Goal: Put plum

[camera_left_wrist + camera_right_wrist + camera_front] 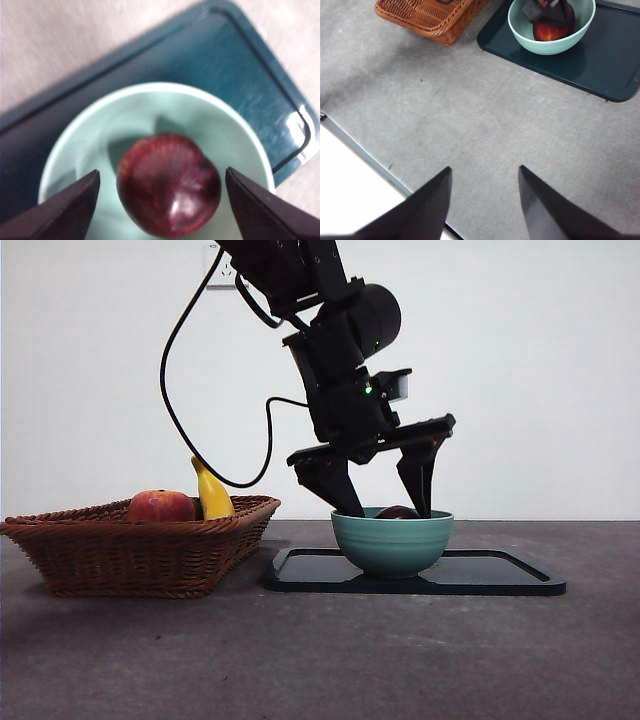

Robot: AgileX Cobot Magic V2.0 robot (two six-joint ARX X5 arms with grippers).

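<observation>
A: What is seen at the left of the front view?

B: A woven basket [140,555] is set on the grey worktop [320,660], well off to the side of the working tool. A red-orange round fruit [160,506] and a yellow banana [212,495] are held in it, the banana standing up just beside the fruit.

A: And further along?

B: A dark tray [500,575] is laid on the worktop near the basket, and a pale green bowl [392,540] is stood on it. The left tool [385,508] is lowered from above onto the bowl, its jaw tips dipped to about the rim.

A: Where is the plum [169,191] found?

B: It is seen lying in the bowl, between the two jaws of the left tool. In the left wrist view a gap of bowl surface is seen on either side of it, so the jaws are held apart and the plum is not gripped. Only its dark top [397,512] is shown above the rim in the front view.

A: How is the left tool to be described, then?

B: Released: jaws spread wide, one to each side of the fruit.

A: And the other arm?

B: The right tool [485,200] is held over bare worktop, well apart from the tray and basket, with its jaws spread and nothing between them. The bowl, plum and the left tool's jaws are shown far ahead of it in its wrist view.
</observation>
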